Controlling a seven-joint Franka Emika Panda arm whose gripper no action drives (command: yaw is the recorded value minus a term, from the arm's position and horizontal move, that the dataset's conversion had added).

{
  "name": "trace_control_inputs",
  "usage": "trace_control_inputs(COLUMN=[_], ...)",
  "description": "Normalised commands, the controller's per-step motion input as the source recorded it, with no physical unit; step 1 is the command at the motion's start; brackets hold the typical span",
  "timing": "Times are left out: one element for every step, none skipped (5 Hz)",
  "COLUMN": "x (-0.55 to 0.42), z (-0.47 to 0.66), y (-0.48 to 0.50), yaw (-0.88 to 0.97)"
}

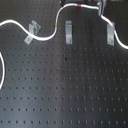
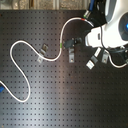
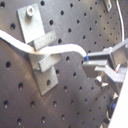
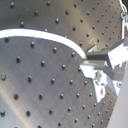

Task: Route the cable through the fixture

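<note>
The white cable (image 1: 45,36) snakes across the black perforated board, with a green band (image 1: 56,25) and a red band (image 1: 80,6). In the first exterior view, my gripper (image 1: 102,10) is at the top right, just above the right-hand metal fixture (image 1: 111,32). The cable runs down from the gripper, over that fixture and off towards the first exterior view's right edge. In the first wrist view the cable (image 3: 55,49) lies across the fixture's clip (image 3: 42,65) and ends between my fingers; the gripper (image 3: 92,62) is shut on it. The second wrist view shows the cable (image 4: 40,35) arcing into the gripper (image 4: 87,62).
Two more metal fixtures stand on the board: a left one (image 1: 32,31) with the cable through it and a middle one (image 1: 67,32) beside the cable. The cable's far end has a blue tip (image 2: 2,90) at the second exterior view's left edge. The arm's body (image 2: 107,32) overhangs the right side.
</note>
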Motion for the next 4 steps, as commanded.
trace_control_inputs(x=[-0.003, 0.019, -0.012, -0.01], z=[0.61, 0.47, 0.56, 0.44], y=[0.226, 0.302, 0.244, 0.219], yaw=[0.0, 0.05, 0.0, 0.0])
